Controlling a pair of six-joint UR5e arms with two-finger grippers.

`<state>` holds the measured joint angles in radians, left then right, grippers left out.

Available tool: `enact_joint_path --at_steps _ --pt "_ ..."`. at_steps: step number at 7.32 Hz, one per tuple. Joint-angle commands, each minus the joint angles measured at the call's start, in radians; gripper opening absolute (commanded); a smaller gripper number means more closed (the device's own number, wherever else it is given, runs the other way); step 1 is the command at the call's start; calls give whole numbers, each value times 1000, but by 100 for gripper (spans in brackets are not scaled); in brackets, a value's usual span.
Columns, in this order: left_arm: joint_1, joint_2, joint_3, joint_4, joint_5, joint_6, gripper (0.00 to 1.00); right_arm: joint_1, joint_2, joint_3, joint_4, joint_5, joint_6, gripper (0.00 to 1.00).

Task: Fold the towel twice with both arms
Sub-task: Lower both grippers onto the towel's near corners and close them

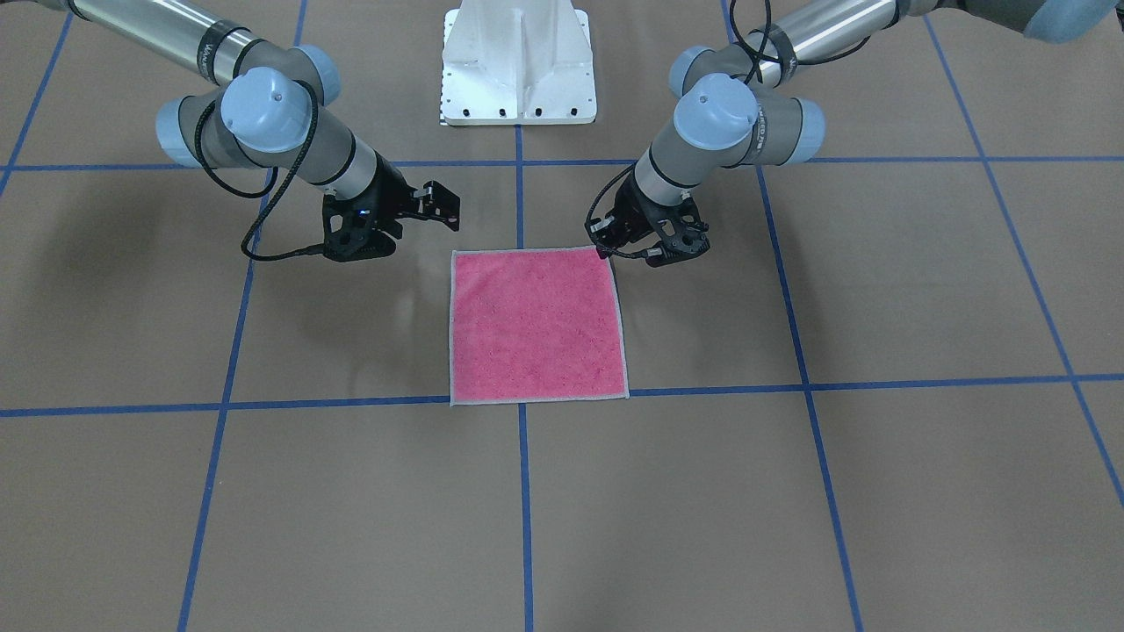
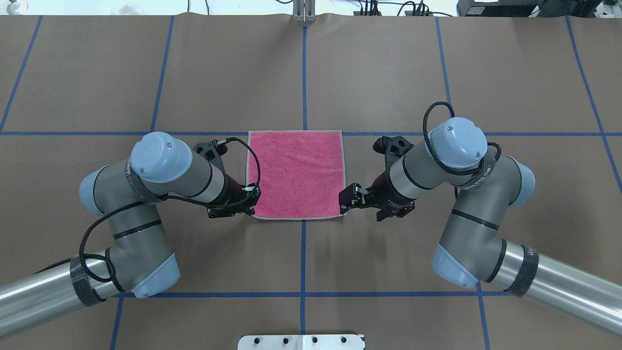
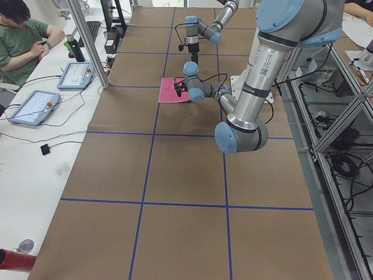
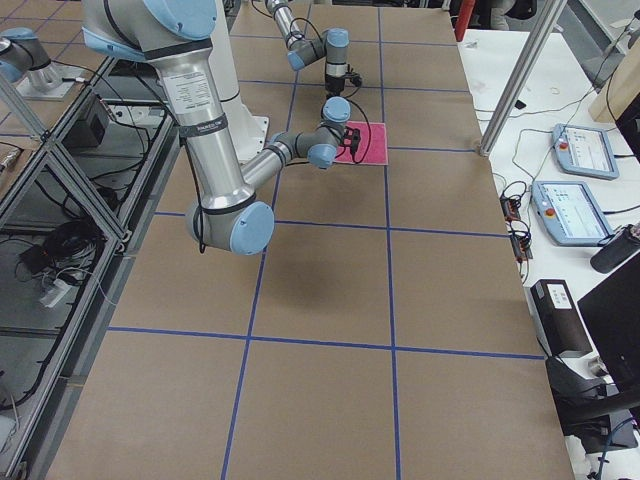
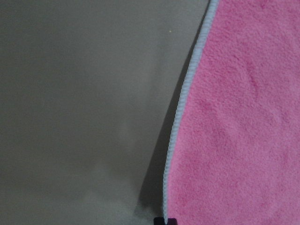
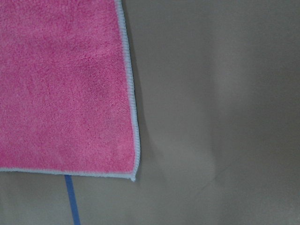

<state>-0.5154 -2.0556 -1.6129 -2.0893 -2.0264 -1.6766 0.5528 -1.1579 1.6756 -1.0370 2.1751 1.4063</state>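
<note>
The towel [image 1: 536, 325] [image 2: 296, 172] lies flat and unfolded at the table's middle, pink face up, with light grey edging. My left gripper [image 1: 604, 250] [image 2: 251, 208] is down at the towel's near corner on my left side. In the left wrist view its fingertips [image 5: 164, 220] meet on the towel's edge [image 5: 180, 117], which is slightly raised over a shadow. My right gripper [image 1: 443, 209] [image 2: 346, 199] hovers open just above the other near corner. The right wrist view shows that corner [image 6: 133, 177] lying flat, with no fingers on it.
The white pedestal base [image 1: 518, 70] [image 2: 301, 341] stands behind the towel on the robot's side. Blue tape lines [image 2: 303, 253] cross the brown table. A seated person [image 3: 23, 35] and control tablets [image 3: 32, 108] [image 4: 575, 210] are on side benches beyond the table's far edge.
</note>
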Motion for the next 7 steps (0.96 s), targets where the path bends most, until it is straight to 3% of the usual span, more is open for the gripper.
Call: enact_joint_path --at_steps 1,7 --pt "0 3 -1 0 0 0 0 -25 39 -39 -1 -69 0 99" --pt "0 3 -1 0 0 -2 0 -31 87 -99 -2 -101 40 92"
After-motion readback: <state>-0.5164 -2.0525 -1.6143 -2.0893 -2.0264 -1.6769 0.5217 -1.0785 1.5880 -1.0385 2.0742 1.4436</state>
